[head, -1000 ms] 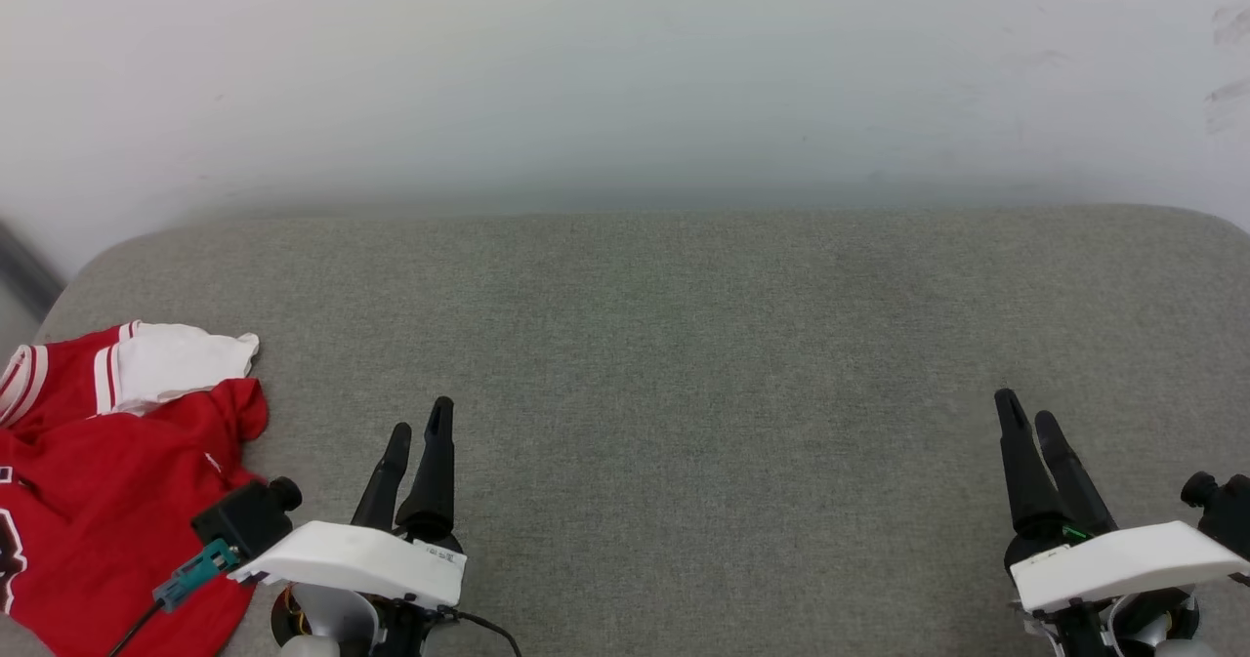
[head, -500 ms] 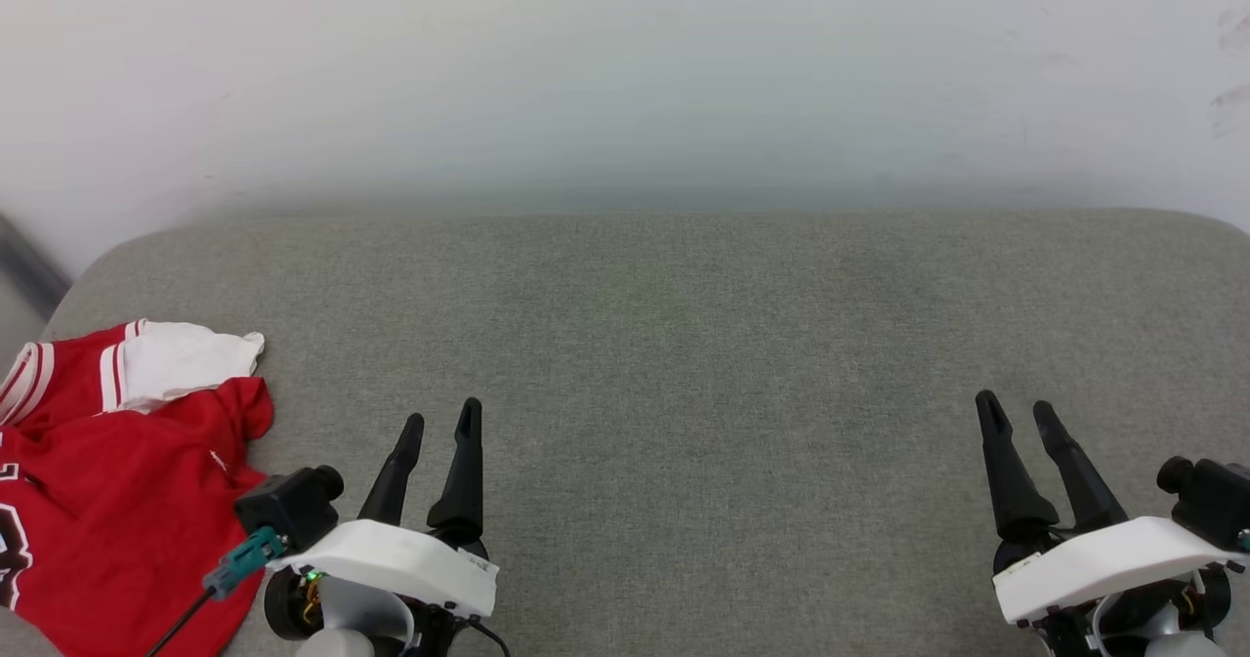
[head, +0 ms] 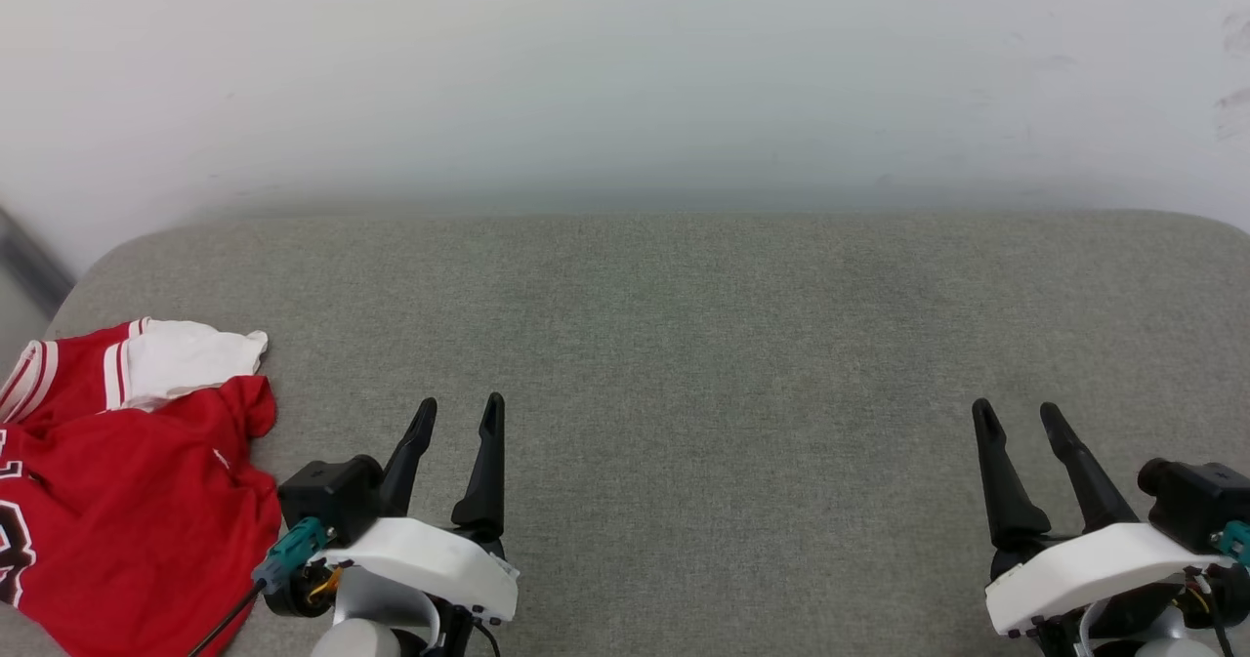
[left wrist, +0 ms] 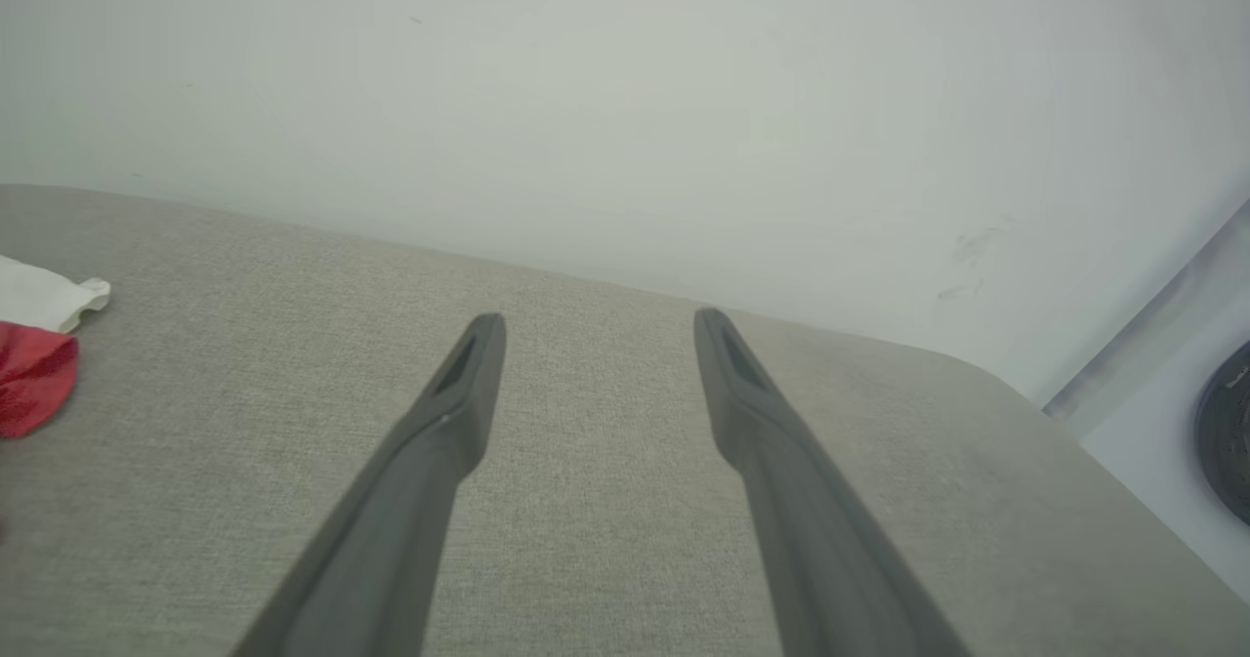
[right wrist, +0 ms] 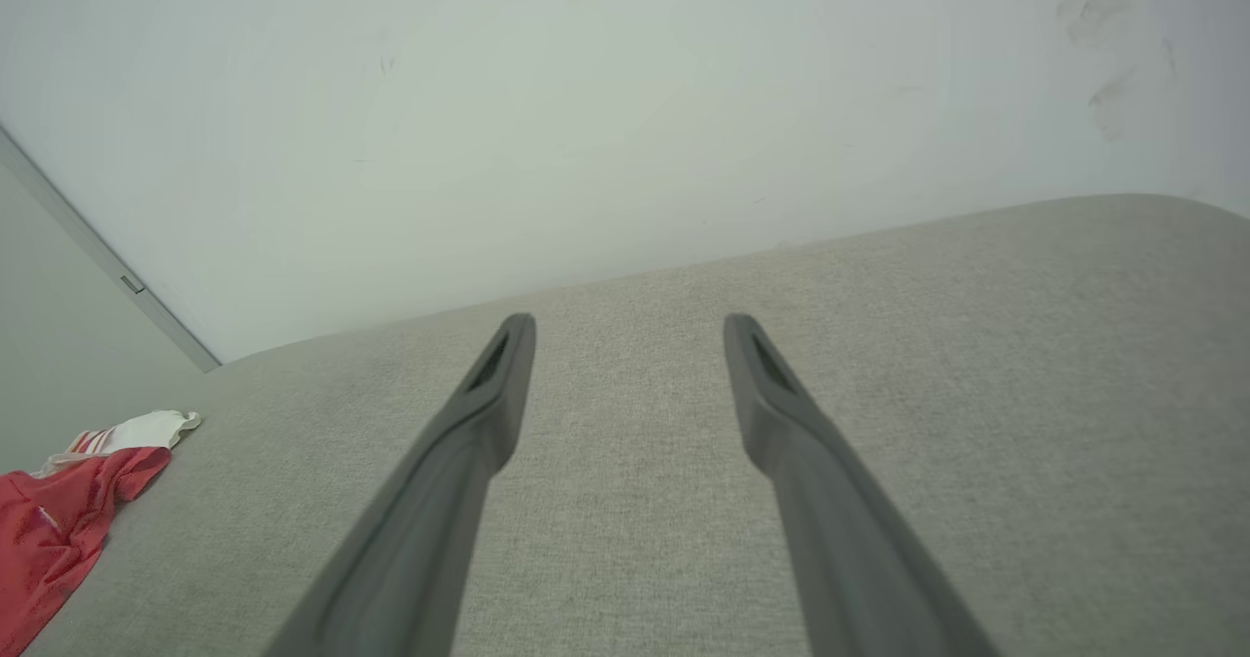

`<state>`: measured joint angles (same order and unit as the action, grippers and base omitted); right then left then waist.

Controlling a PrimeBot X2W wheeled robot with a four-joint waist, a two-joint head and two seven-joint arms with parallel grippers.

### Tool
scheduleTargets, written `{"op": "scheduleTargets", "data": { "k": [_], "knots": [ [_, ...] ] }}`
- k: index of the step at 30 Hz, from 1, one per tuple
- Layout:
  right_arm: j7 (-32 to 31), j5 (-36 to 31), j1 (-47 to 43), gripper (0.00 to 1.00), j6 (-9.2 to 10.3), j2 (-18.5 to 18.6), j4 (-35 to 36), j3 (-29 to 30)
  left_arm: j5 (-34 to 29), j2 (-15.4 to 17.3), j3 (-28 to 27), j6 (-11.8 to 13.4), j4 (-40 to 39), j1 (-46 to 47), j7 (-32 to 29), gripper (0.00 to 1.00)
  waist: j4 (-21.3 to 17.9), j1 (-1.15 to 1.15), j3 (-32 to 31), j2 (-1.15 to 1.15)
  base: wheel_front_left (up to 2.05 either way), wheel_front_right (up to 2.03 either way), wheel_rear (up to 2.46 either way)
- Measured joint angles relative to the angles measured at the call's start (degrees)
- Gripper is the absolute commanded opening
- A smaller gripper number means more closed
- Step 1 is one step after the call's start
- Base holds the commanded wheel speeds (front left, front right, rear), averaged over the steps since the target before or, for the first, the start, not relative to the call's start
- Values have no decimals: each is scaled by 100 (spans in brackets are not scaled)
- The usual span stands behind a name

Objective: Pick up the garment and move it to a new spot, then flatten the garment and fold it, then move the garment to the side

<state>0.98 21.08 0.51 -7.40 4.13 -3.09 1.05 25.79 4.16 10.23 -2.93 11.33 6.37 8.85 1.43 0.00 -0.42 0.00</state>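
The red, white-sleeved jersey shirt point(head: 127, 501) lies crumpled on the grey fabric tabletop point(head: 684, 345). The left end effector point(head: 461, 403) and right end effector point(head: 1016, 407) are spread and empty. Seemingly nothing is done yet.

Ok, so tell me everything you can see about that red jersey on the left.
The red jersey lies crumpled at the left edge of the gray upholstered surface, partly cut off by the head view's frame. The cloth looks thin. A white sleeve with red-white striped trim is bunched on its far side, and part of a black, white-outlined print shows at the frame's edge. It rests on the surface alone; the open left gripper stands to its right, fingers apart from it.
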Motion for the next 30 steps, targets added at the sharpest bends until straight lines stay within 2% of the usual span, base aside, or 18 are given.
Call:
{"op": "scheduleTargets", "data": {
  "k": [16,30],
  "knots": [
    [77,-925,-70,100,-1,-77,49,54,-776,40,189,133,88,77,220,100,29,0,1,0,0,0,0],
    [155,-1371,-119,100,-1,-109,88,154,-1307,54,231,224,208,102,396,100,64,0,4,0,0,0,0]
  ]
}}
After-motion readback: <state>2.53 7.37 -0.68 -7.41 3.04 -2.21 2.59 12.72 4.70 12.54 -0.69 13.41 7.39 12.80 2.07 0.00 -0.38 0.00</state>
